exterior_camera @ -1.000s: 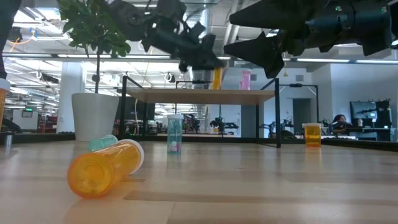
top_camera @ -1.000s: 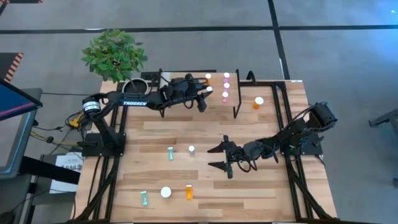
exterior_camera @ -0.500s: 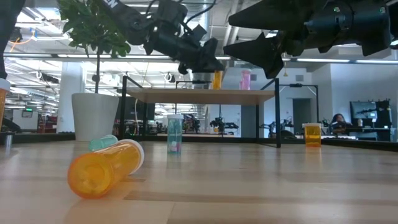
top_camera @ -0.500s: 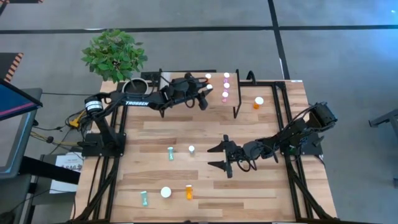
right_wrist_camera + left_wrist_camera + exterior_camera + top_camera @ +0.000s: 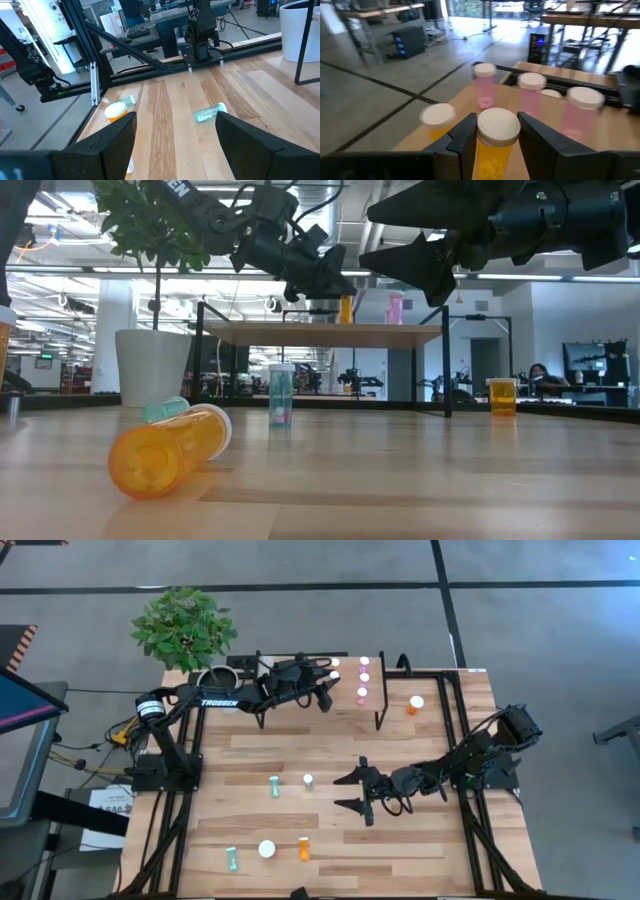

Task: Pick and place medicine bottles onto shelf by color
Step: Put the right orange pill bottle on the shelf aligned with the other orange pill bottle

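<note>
Orange bottle (image 5: 493, 142) standing on shelf (image 5: 345, 705) at table's 12 o'clock, beside pink bottles (image 5: 530, 97), left gripper (image 5: 493, 131) fingers closed on it, right gripper (image 5: 356, 793) wide open, empty, over table centre.

Upright pink and orange bottles (image 5: 496, 140) on shelf (image 5: 320, 334) — others scattered below.

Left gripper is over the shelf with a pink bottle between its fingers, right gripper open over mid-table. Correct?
Not quite: the bottle between the left gripper's fingers is orange, not pink, as the left wrist view shows. The pink bottles stand beyond it on the shelf. The right gripper is indeed open over mid-table.
</note>
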Available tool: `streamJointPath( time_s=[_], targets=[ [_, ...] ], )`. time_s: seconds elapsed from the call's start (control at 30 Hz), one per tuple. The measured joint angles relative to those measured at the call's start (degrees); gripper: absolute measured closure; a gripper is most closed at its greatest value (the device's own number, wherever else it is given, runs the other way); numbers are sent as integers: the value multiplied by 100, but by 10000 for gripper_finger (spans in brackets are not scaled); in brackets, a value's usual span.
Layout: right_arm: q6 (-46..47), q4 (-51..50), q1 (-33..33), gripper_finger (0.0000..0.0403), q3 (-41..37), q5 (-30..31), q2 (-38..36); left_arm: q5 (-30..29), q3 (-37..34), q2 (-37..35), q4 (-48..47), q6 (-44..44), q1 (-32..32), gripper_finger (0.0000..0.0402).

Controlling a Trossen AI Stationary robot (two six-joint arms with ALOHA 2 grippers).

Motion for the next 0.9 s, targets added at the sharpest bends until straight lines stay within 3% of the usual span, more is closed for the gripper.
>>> streamJointPath(
  time_s=[0.9],
  targets=[
    [48,-150,-76,108,0,1,0,326,4,374,282,-236,89,282]
  ],
)
